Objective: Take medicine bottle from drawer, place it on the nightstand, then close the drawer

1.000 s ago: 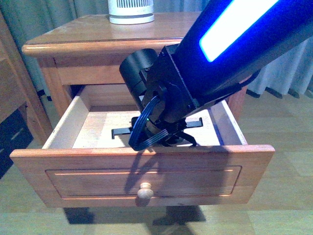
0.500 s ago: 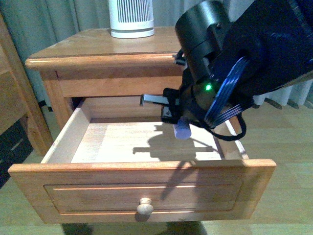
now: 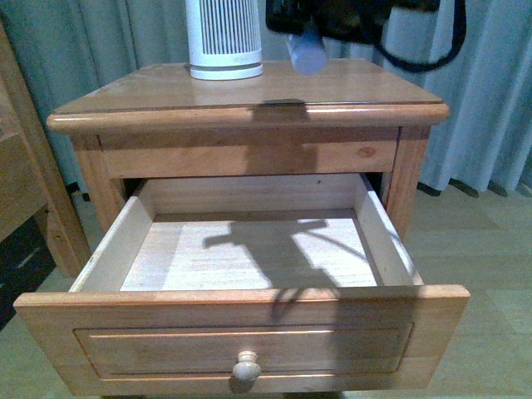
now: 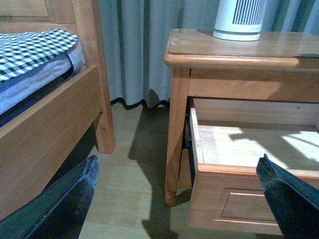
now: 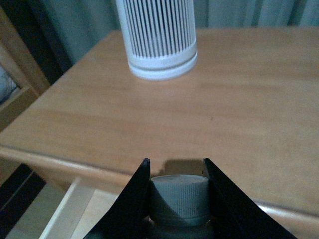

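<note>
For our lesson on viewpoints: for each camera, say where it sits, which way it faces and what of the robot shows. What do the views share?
Front view: on the robot's body, facing the nightstand and open drawer; the right hand holds the medicine bottle at the top edge.
Left wrist view: in front of the nightstand, facing its left part and the open drawer; the open left hand shows.
Right wrist view: above the nightstand top, looking down past the gripped bottle cap.
All three share the ribbed tower.
</note>
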Controlling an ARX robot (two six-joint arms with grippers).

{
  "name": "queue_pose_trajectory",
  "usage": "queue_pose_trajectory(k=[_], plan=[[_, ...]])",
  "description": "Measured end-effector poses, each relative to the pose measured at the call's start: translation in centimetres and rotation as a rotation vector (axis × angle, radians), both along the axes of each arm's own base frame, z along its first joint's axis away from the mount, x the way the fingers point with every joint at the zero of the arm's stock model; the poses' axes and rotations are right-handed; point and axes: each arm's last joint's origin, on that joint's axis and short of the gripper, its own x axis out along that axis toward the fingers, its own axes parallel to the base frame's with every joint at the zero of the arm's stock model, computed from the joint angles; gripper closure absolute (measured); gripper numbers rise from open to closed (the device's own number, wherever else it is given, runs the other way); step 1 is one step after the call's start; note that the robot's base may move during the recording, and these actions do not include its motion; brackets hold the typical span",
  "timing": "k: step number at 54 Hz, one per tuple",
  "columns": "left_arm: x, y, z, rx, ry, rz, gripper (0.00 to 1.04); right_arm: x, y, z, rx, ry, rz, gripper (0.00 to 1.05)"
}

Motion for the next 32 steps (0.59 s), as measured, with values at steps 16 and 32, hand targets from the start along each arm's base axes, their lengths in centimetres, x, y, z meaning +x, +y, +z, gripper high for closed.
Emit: queue_pose_trajectory(k=[16,32], plan=[[0.0,0.0,0.0,0.000,0.000,0.000,0.07,6.0,-0.2,0.4,-0.195,-0.143,-0.085,0.77],[0.0,0.0,0.0,0.000,0.000,0.000,0.07,8.0,0.3,-1.3,-0.262,-0.204,-0.104,0.28]])
